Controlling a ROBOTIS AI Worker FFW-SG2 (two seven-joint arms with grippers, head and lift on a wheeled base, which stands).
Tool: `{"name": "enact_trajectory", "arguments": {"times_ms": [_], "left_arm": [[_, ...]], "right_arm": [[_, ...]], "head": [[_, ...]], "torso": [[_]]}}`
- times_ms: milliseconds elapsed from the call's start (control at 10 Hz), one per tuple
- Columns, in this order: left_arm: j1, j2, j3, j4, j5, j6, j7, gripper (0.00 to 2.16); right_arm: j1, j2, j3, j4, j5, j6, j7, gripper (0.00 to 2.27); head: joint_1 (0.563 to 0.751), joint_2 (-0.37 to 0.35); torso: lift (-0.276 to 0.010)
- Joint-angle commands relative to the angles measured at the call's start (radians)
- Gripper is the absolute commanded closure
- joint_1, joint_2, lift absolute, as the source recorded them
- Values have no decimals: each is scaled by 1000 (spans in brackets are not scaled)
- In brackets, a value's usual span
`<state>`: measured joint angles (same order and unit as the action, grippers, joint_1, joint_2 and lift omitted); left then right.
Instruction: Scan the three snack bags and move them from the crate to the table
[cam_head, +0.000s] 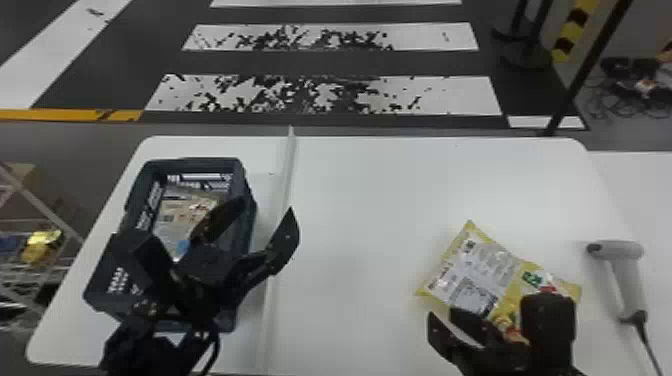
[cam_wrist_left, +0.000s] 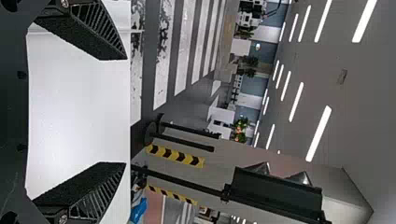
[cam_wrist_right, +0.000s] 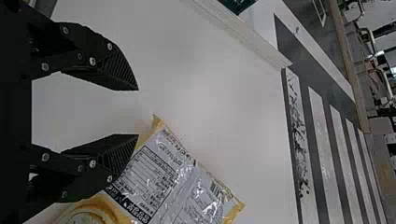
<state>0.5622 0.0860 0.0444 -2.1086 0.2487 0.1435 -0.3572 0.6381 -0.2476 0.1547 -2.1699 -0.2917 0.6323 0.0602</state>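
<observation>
One yellow snack bag (cam_head: 477, 275) out on the worktop (cam_head: 360, 210), just beyond the right jaws; can't tell if it's scanned. Crate (cam_head: 200, 163) below the left jaws, packaging (cam_head: 182, 215) inside, count unclear, so likely more to scan and move. Left gripper (cam_head: 267, 205): jaws spread wide, empty. Right gripper (cam_wrist_right: 137, 112): jaws moderately apart, empty. Bag: crinkled glossy film, pale printed panel. Crate: dark, slotted walls. Scanner (cam_head: 625, 275): smooth grey pistol shape, right of the right jaws.

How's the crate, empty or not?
Not empty: at least one snack bag lies inside the crate. The left gripper blocks part, so I cannot tell how many.
</observation>
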Motion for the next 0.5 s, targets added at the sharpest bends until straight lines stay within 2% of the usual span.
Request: {"name": "enact_trajectory", "arguments": {"times_ms": [0,300,400], "left_arm": [[-1,1,-14,-1,-11,0,1,63],[-8,6,-26,1,-23,0,3,63],[-8,6,-28,-1,-23,0,10,63]], "right_arm": [[-55,-1,40,79,85,-44,1,2240],[-138,7,88,186,112,-50,-3,2240],[-161,21,97,219,117,-56,-7,2240]], "head": [[695,77],[695,59],[695,61]], "torso": [[-62],[-62],[-62]]}}
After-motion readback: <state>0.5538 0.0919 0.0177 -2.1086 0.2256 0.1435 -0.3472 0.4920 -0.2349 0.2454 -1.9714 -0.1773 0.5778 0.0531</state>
